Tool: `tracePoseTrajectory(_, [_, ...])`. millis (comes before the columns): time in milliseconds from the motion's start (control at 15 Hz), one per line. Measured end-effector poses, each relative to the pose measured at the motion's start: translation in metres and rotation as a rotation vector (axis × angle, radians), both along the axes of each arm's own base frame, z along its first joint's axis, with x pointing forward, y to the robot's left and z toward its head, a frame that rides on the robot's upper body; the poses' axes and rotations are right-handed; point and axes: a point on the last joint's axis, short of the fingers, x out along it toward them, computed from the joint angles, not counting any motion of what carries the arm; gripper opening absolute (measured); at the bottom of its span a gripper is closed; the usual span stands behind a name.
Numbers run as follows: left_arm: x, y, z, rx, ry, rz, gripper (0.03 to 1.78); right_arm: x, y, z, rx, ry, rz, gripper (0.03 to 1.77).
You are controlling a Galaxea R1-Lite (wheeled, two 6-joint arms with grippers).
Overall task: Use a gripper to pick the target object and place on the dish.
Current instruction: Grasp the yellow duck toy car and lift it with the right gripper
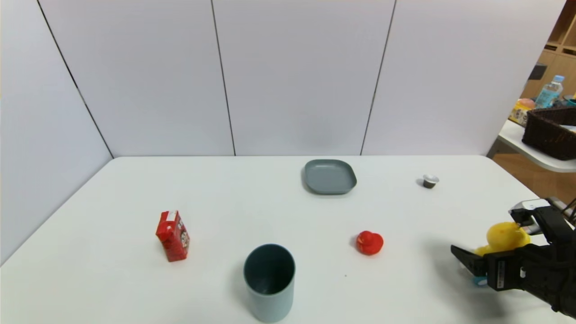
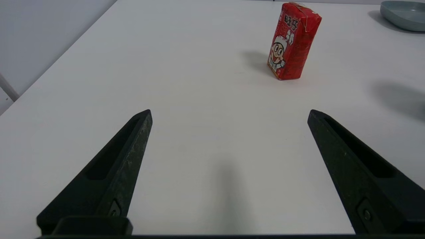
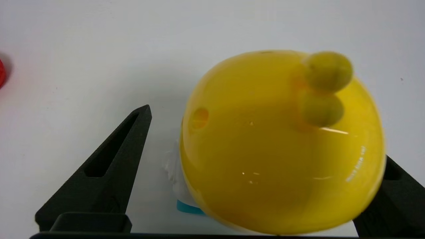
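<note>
In the head view, we see the yellow toy figure at the right side of the table, but the right gripper covers much of its body; only a small blue part shows below. In the right wrist view, the big yellow head hides most of the white body and also the tip of one finger. The left gripper is outside the head view, and the dark basket is cut by the edge there.

On the red carton, we can read the characters 旺仔, above a cartoon face; the second line is less clear to us. The toy's head carries small pale letters, which we cannot read. A pale label on the right gripper is also too small for reading.

The right wrist view shows us that the right gripper's fingers stand wide apart around the toy, with a gap at one side of the head; the head view does not make this gap clear. The left wrist view shows the left gripper over the table, its fingers wide apart with nothing between them. Only the head view gives us the whole dish, well apart from the toy, and the tall cup.
</note>
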Motion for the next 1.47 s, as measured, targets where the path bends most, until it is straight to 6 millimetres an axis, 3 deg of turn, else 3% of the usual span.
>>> tracePoseTrajectory(1467, [0.0, 0.0, 0.0, 0.0, 0.0, -0.001, 1.69, 0.012, 0.0, -0.002, 0.001, -0.017, -0.002, 1.71])
